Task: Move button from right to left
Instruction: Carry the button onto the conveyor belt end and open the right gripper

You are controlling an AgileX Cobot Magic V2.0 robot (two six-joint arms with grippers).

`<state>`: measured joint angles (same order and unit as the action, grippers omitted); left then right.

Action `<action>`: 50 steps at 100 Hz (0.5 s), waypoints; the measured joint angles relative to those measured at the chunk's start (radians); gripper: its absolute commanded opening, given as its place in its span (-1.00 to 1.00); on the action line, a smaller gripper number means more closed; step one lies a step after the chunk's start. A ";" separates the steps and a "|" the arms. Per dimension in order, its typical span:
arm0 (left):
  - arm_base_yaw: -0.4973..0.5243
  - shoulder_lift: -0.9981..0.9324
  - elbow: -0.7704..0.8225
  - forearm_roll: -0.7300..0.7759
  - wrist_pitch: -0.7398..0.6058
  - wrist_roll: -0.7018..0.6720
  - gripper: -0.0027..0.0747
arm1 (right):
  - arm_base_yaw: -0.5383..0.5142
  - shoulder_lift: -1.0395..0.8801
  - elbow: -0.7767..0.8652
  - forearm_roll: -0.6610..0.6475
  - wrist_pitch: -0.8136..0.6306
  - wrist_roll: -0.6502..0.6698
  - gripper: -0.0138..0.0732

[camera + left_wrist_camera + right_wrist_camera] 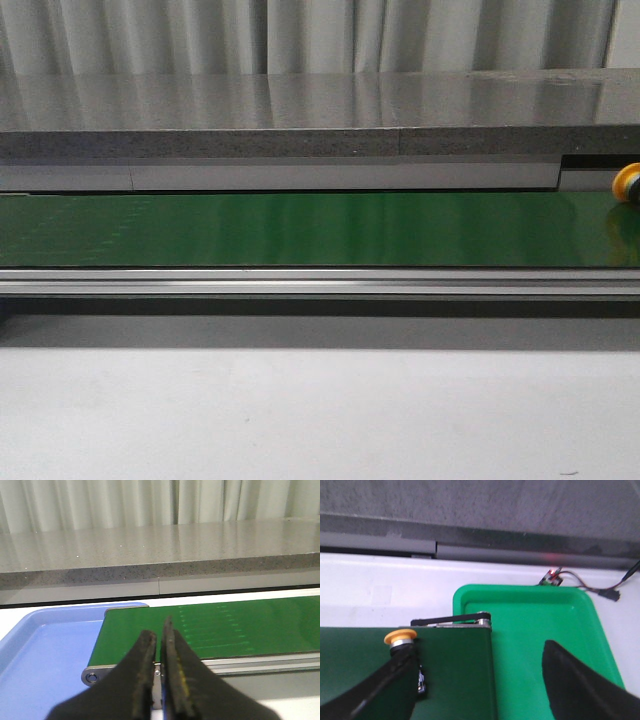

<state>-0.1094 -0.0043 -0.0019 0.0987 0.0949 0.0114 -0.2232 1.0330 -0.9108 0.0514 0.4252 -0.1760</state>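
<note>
The orange-capped push-button [400, 637] is sitting on the dark green conveyor belt [455, 670] beside one finger of the wide-open, empty right gripper [482, 687], a green plastic tray [530, 625] lying just beyond; the left gripper [160, 680] is hanging nearly closed, empty, near a blue tray [45, 650]

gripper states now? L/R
Left tool: closed, empty, near the belt.
Right tool: open, holding nothing; button beside one finger.
</note>
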 measured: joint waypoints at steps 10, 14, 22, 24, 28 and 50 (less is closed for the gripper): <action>0.000 0.000 0.000 0.000 0.000 0.000 -0.92 | 0.000 -0.138 0.078 0.000 -0.053 -0.009 0.45; 0.000 0.000 0.000 0.000 0.000 0.000 -0.92 | 0.000 -0.194 0.109 0.000 -0.071 -0.011 0.45; 0.000 0.000 0.000 0.000 0.000 0.000 -0.92 | 0.000 -0.294 0.168 0.000 -0.088 -0.013 0.44; 0.000 0.000 0.000 0.000 0.000 0.000 -0.92 | 0.000 -0.310 0.178 0.000 -0.091 -0.013 0.44; 0.000 0.000 0.000 0.000 0.000 0.000 -0.92 | 0.000 -0.353 0.205 0.000 -0.091 -0.015 0.44; 0.000 0.000 0.000 0.000 0.000 0.000 -0.92 | 0.041 -0.469 0.338 0.002 -0.074 -0.015 0.28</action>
<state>-0.1094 -0.0043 -0.0019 0.0987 0.0949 0.0114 -0.1827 0.5638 -0.5724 0.0531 0.3507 -0.1910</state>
